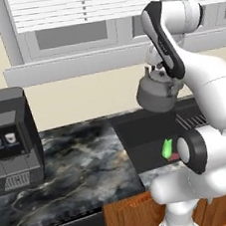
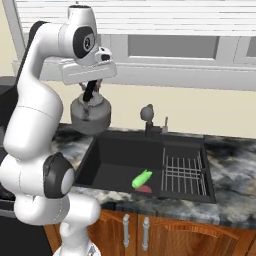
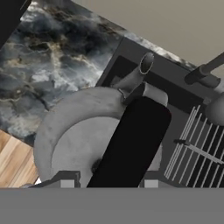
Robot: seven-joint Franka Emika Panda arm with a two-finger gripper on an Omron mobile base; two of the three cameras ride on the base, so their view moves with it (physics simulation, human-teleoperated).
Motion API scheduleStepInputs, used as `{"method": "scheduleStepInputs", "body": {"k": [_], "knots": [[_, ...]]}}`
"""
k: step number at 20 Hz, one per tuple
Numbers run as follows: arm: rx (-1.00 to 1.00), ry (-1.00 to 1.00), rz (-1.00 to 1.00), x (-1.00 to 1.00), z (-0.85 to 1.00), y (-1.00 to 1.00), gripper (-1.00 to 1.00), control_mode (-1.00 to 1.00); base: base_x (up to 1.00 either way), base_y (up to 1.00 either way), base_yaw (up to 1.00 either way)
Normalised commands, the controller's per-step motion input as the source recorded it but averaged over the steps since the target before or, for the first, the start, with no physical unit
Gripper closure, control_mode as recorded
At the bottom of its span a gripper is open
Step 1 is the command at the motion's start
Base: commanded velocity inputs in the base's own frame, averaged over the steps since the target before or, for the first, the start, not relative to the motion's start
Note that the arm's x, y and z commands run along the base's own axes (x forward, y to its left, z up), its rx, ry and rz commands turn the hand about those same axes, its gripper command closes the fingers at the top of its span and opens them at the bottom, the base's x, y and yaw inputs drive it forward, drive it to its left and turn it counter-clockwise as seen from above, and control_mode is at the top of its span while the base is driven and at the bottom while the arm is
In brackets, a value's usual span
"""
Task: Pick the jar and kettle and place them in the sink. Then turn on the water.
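Our arm (image 2: 35, 125) rises from the base, bends at the elbow and reaches forward, with the wrist turned so the hand points straight down. The gripper (image 2: 90, 95) is closed on the black handle (image 3: 131, 144) of the kettle (image 1: 155, 94), fingers on either side of the arch. We see the kettle hanging in the air, clear of the counter (image 1: 81, 164), above the left rim of the sink (image 2: 115, 160). In the hand view its spout (image 3: 140, 72) points toward the basin and the faucet (image 2: 147, 114). A green object (image 2: 141, 179) lies on the basin floor with something red (image 2: 144, 189) beside it, near the wire rack (image 2: 182, 172). A coffee machine (image 1: 10, 140) stands on the counter far left.
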Motion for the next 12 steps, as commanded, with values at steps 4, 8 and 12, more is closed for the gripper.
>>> {"method": "scheduleStepInputs", "body": {"k": [4,8,12], "knots": [[0.0,0.0,0.0,0.0,0.0,0.0,1.0,1.0,0.06,0.0,0.0],[0.0,0.0,0.0,0.0,-0.01,0.0,1.0,-1.0,0.0,0.0,0.0],[0.0,0.0,0.0,0.23,-0.17,0.0,1.0,-1.0,0.0,0.0,0.0]]}}
